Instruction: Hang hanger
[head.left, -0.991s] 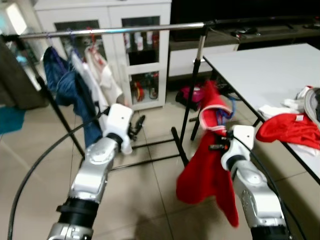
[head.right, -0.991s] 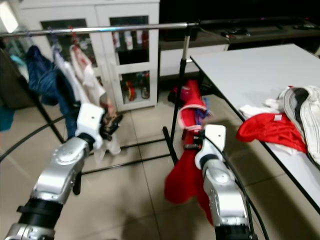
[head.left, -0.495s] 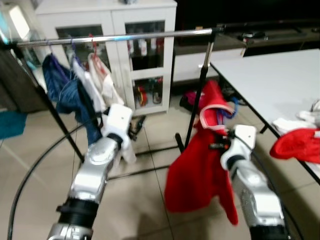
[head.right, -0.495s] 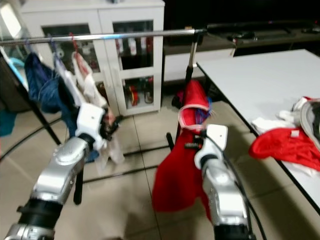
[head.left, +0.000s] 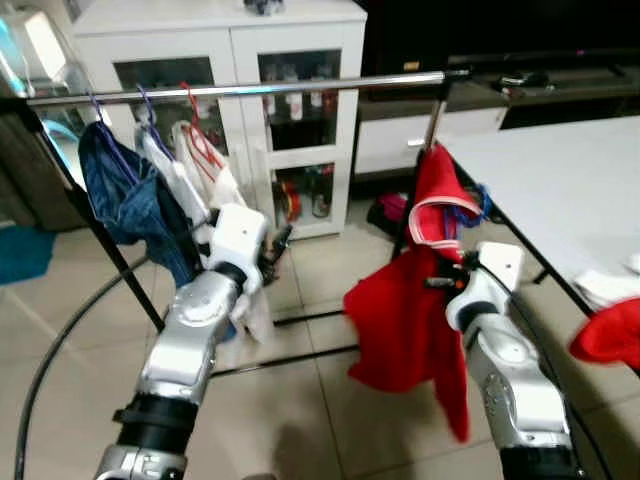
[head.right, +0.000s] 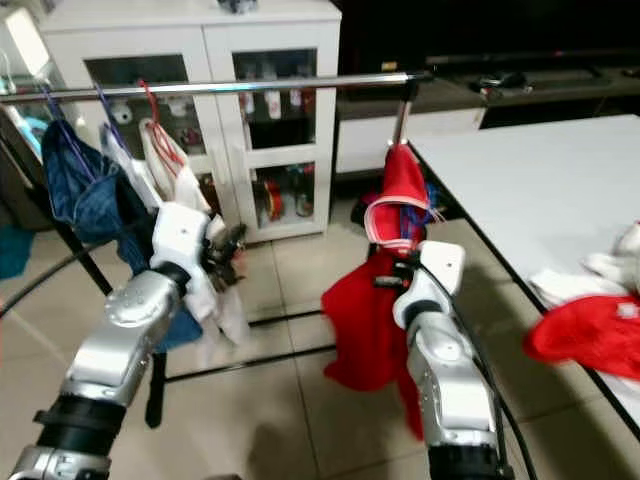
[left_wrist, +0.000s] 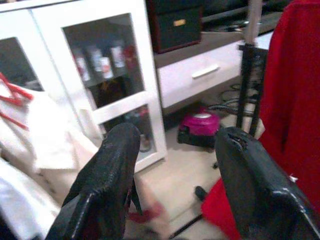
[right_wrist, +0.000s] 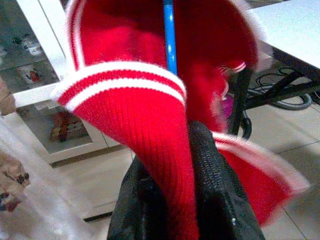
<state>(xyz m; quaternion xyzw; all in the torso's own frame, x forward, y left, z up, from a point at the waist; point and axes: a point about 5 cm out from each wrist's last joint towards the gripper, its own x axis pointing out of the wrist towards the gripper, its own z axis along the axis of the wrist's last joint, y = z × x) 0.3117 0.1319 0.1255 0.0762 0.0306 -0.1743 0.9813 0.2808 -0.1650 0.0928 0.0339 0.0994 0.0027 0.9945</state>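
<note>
A red garment (head.left: 405, 320) with white-striped trim hangs on a blue hanger (right_wrist: 170, 37). My right gripper (right_wrist: 175, 165) is shut on the garment's collar and holds it up in the air. The garment's top is just below the right end of the chrome rail (head.left: 300, 86), beside the rack's right post (head.left: 432, 120). My left gripper (left_wrist: 176, 134) is open with nothing between its fingers. It hovers in front of the rack near the hung clothes, seen in the left eye view as the left gripper (head.left: 275, 245).
Blue jeans (head.left: 125, 195) and white clothes (head.left: 185, 175) hang at the rail's left end. A white glass-door cabinet (head.left: 230, 60) stands behind. A white table (head.left: 560, 170) with a red cloth (head.left: 610, 335) is on the right. The rack's base bars (head.left: 300, 320) cross the tiled floor.
The camera has shifted, so the whole scene sits differently. The right gripper still holds the red garment near the rack's right post. The left gripper stays open.
</note>
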